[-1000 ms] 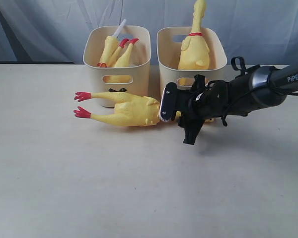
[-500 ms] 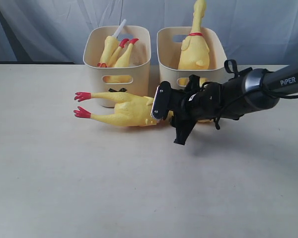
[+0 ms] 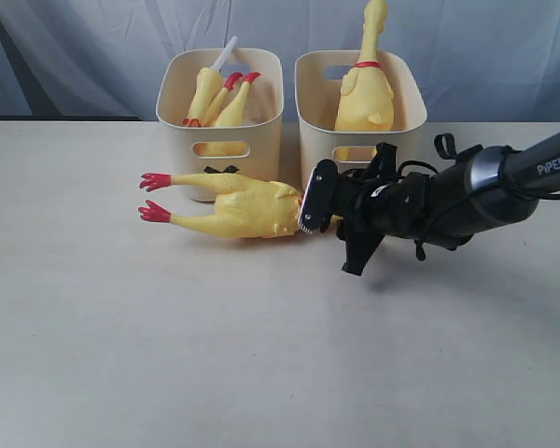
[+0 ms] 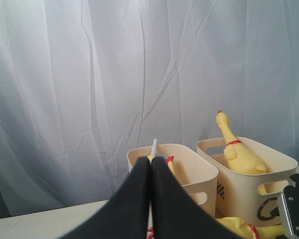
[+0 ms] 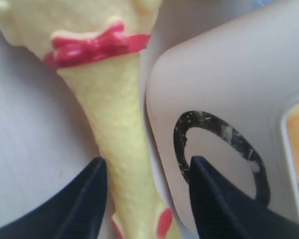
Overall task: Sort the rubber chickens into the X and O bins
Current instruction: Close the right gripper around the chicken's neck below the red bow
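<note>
Compared with half a second earlier, the right gripper (image 3: 310, 213) was seen drawn back to the right and slightly lower, close to where it had been a full second before. The lying chicken (image 3: 243, 207), the two bins and their contents were not seen to have moved.

In the exterior view this chicken was laid flat on the table (image 3: 121, 327) in front of the bins, red feet to the left, its neck end hidden behind the gripper. A chicken (image 3: 364, 93) was stood neck-up in the O bin (image 3: 406, 117), and more chickens (image 3: 229, 103) with a white tube (image 3: 226, 51) were held in the left-hand bin (image 3: 179, 140), whose mark was mostly covered.

What was hidden there was shown by the right wrist view: the yellow neck (image 5: 117, 124), with its red bow (image 5: 94, 47), was straddled by the spread black fingers (image 5: 84, 199), not clamped, just beside the bin wall bearing the black O (image 5: 217, 144).

The left gripper (image 4: 150, 162), missing from the exterior view, was shown only by its own camera: fingers pressed together, nothing between them, raised before the curtain (image 4: 89, 74) with both bins beyond.
</note>
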Controlling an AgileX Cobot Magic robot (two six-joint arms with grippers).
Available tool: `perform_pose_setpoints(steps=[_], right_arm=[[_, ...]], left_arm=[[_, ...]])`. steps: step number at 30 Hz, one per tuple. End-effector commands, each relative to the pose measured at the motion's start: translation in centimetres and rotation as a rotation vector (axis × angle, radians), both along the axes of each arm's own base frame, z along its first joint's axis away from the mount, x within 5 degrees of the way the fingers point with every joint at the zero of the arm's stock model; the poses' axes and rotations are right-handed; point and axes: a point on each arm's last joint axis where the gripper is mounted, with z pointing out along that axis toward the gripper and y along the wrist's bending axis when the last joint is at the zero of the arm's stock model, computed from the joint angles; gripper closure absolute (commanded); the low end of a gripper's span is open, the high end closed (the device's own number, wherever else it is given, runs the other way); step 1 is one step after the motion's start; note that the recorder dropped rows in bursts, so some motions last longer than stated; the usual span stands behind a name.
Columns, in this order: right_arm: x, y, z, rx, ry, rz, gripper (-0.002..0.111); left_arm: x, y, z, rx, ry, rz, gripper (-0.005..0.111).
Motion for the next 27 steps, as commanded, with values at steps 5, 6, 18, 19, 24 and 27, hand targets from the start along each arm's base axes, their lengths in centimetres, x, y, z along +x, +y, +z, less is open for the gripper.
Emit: perform_pose_setpoints(steps=[5, 6, 18, 19, 24, 27], right_arm=[[-0.2, -0.1, 0.0, -0.015, 0.012, 0.014, 0.060], [-0.2, -0.1, 0.0, -0.015, 0.015, 0.015, 0.060], [-0.1, -0.2, -1.3, -0.038, 0.025, 0.001, 0.064], [-0.2, -0.3, -1.4, -0.037, 0.029, -0.003, 0.062], [-0.2, -0.3, -2.2, -0.043, 0.044, -0.008, 0.060], [-0.2, -0.4, -2.6, -0.050, 0.044, -0.013, 0.060]], left_arm=[[-0.2, 0.1, 0.2, -0.008, -0.012, 0.008, 0.106], [-0.2, 0.1, 0.2, -0.008, -0.012, 0.008, 0.106], [-0.2, 0.1, 0.2, -0.008, -0.012, 0.008, 0.106], [-0.2, 0.1, 0.2, -0.008, -0.012, 0.008, 0.106], [-0.2, 0.1, 0.2, -0.008, -0.012, 0.008, 0.106], [-0.2, 0.1, 0.2, -0.008, -0.012, 0.008, 0.106]])
